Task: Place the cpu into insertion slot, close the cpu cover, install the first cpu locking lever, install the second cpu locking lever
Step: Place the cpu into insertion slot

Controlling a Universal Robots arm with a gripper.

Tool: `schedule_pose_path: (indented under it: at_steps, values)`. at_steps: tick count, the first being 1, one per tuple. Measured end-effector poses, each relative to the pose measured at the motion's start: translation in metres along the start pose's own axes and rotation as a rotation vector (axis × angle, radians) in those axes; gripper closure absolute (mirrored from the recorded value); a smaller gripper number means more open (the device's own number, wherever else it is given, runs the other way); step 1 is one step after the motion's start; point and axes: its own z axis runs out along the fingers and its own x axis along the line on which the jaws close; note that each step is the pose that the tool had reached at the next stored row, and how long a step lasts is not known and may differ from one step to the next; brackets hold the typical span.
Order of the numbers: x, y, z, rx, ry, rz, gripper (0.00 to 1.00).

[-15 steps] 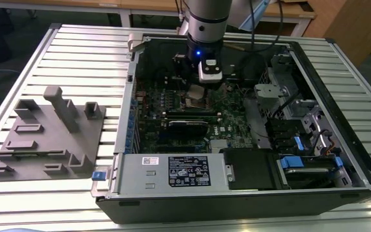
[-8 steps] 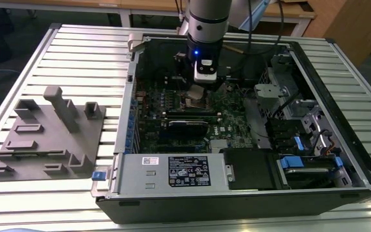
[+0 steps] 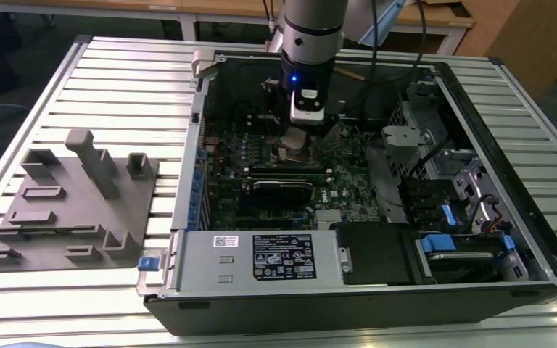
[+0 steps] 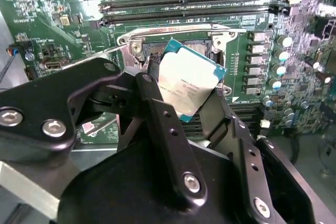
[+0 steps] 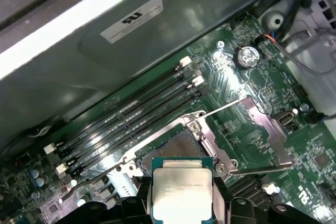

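Observation:
My gripper (image 3: 298, 136) reaches down into the open computer case over the green board. It is shut on the cpu (image 4: 186, 85), a silver-faced square chip with a teal edge, gripped by two opposite edges between black fingers (image 4: 157, 111). In the first wrist view the cpu (image 5: 181, 190) hangs close over the insertion slot (image 5: 176, 148), whose dark centre and metal rim lie uncovered. Whether the chip touches the slot I cannot tell. The cpu cover (image 5: 265, 129) lies swung open beside the slot. A thin wire locking lever (image 5: 100, 177) stands free along the slot's edge.
Long black memory slots (image 5: 136, 106) run beside the socket. The case (image 3: 186, 181) lies on a slatted metal table (image 3: 114, 80), with a silver power supply box (image 3: 259, 257) and drive bays (image 3: 452, 217) inside. A grey fixture block (image 3: 70, 203) sits at the exterior view's left.

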Motion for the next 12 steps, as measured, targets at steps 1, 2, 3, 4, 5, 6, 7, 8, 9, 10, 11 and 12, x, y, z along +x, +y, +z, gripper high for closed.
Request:
schedule_pose_path:
  at_steps: [1, 2, 3, 4, 5, 6, 7, 8, 9, 10, 11, 12]
  values:
    - [0.0, 0.0, 0.0001, 0.0003, -0.0004, 0.018, 0.46]
    - [0.0, 0.0, 0.0002, 0.0006, -0.0008, 0.037, 0.46]
    - [0.0, 0.0, 0.0003, 0.0007, -0.0012, 0.056, 0.46]
    - [0.0, 0.0, 0.0004, 0.0009, -0.0016, 0.073, 0.46]
    - [0.0, 0.0, 0.0005, 0.0011, -0.002, 0.091, 0.46]
    - [0.0, 0.0, 0.0006, 0.0014, -0.0024, 0.109, 0.46]
    - [0.0, 0.0, 0.0008, 0.0017, -0.0028, 0.127, 0.46]
    - [0.0, 0.0, 0.0009, 0.002, -0.0032, 0.147, 0.46]
    - [0.0, 0.0, 0.001, 0.0022, -0.0036, 0.164, 0.46]
    - [0.0, 0.0, 0.0011, 0.0024, -0.004, 0.182, 0.46]
    - [0.0, 0.0, 0.0012, 0.0026, -0.0044, 0.2, 0.46]
    - [0.0, 0.0, 0.0013, 0.0029, -0.0047, 0.218, 0.46]
